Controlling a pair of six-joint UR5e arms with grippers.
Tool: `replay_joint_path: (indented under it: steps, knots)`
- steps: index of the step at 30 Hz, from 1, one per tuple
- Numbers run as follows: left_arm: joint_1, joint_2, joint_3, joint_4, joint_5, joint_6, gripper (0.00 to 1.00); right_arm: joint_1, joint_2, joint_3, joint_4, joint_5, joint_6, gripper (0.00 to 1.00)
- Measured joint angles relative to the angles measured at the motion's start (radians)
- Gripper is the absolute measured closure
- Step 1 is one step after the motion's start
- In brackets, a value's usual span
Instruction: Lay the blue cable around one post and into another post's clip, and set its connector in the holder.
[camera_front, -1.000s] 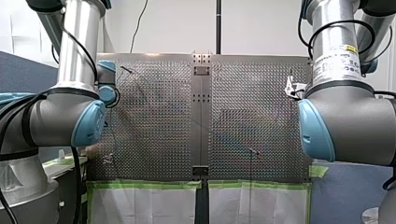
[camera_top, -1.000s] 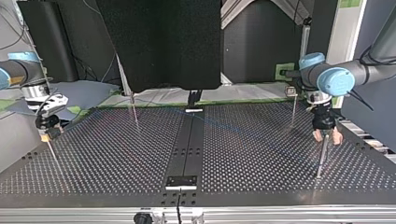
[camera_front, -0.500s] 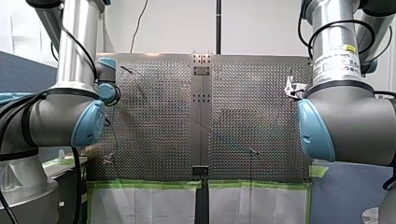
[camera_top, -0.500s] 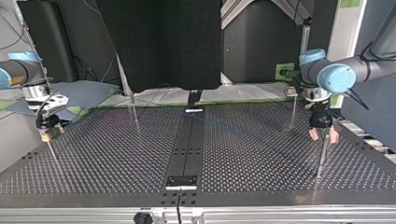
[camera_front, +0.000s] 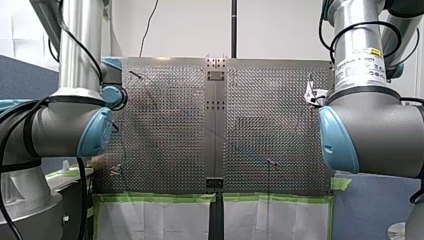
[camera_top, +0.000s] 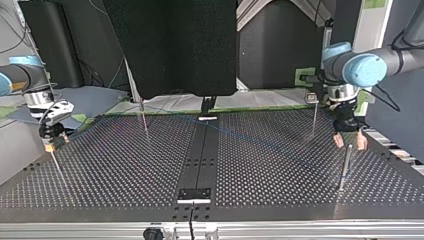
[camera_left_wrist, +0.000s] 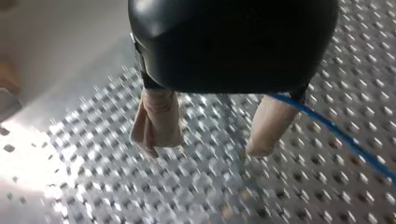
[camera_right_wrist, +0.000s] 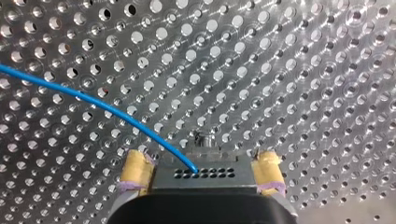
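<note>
The blue cable runs over the perforated table and ends in a dark connector block. That block sits between the yellow pads of my right gripper, which is open. In the top view my right gripper hangs at the left, over a thin post. My left gripper is open at that view's right, just above and behind a taller post. Its beige fingers hold nothing, and the cable passes beside one of them. A faint stretch of cable crosses the middle of the table.
Two more thin posts stand toward the far edge in the top view. A dark centre strip carries a black plate near the front edge. A large black panel hangs behind the table.
My left gripper has risen a little off the tall post. My right gripper has not moved.
</note>
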Motion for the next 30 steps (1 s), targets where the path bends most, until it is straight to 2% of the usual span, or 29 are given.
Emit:
replay_joint_path:
  steps: [9,20,26,30]
  knots:
    - [0.002,0.024,-0.029,0.003,0.042,-0.023,0.0,0.001,0.0,0.0,0.0,0.0,-0.001,0.01]
    - [0.0,0.122,-0.065,0.018,0.068,-0.056,0.0,0.001,0.0,0.0,0.0,-0.002,-0.001,0.01]
    - [0.003,0.172,-0.107,0.052,0.107,-0.076,0.0,0.001,0.0,0.0,0.0,-0.003,-0.001,0.01]
    - [0.005,0.193,-0.129,0.066,0.11,-0.066,0.0,0.002,0.0,0.0,0.0,-0.003,-0.001,0.01]
